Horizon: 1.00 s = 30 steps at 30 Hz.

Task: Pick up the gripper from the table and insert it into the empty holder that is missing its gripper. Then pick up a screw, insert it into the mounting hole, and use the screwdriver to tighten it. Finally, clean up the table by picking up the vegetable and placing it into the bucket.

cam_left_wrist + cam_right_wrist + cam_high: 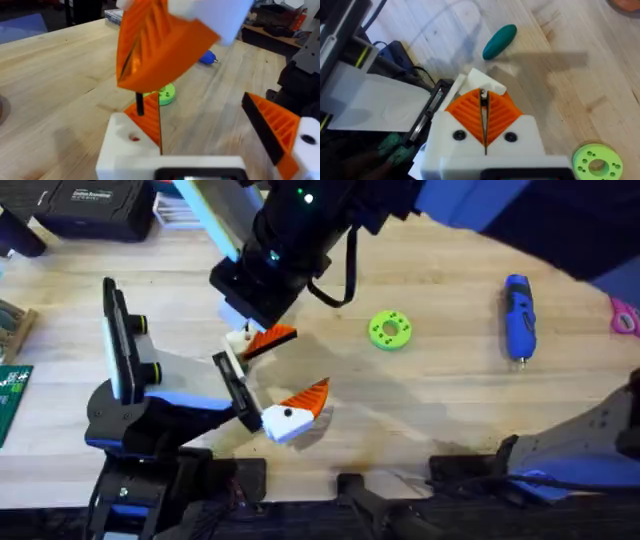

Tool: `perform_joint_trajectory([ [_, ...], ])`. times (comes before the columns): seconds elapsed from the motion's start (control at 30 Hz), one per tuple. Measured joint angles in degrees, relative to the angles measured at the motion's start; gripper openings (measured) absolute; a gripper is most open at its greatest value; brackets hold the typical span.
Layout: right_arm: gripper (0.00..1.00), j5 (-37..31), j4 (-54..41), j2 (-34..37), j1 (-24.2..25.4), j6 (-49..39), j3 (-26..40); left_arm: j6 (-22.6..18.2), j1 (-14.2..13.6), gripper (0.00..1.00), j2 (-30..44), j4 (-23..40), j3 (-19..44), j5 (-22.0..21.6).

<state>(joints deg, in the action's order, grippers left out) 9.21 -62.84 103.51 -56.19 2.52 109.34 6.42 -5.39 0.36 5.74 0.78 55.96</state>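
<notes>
Hanging over the counter to the left of the lime-green disc, the right gripper has its jaws clenched on one thin black screw. The screw points straight down, with its long axis upright. Its tip is just above a white block with an orange pad, which forms one finger of the left gripper. That gripper lies farther left of the disc, its jaws released and spread wide with nothing between them. It has two orange-padded fingers, both pointing toward the disc. The right arm's dark bulk crosses above them and hides part of the farther finger in the overhead view.

One blue screwdriver lies well to the right of the disc, its long axis running front to back and its metal tip toward the arms' bases. One teal-green vegetable lies slantwise on bare wood in the right wrist view, beyond the clenched jaws from the disc.
</notes>
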Motion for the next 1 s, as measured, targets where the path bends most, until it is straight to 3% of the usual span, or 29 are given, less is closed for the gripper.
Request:
perform_joint_trajectory([
  [1.0, 0.007, -1.94, -0.08, 2.53, -1.56, 0.0, 0.0, 0.0, 0.0, 0.985, 0.0, 0.0, 0.0, 0.02],
])
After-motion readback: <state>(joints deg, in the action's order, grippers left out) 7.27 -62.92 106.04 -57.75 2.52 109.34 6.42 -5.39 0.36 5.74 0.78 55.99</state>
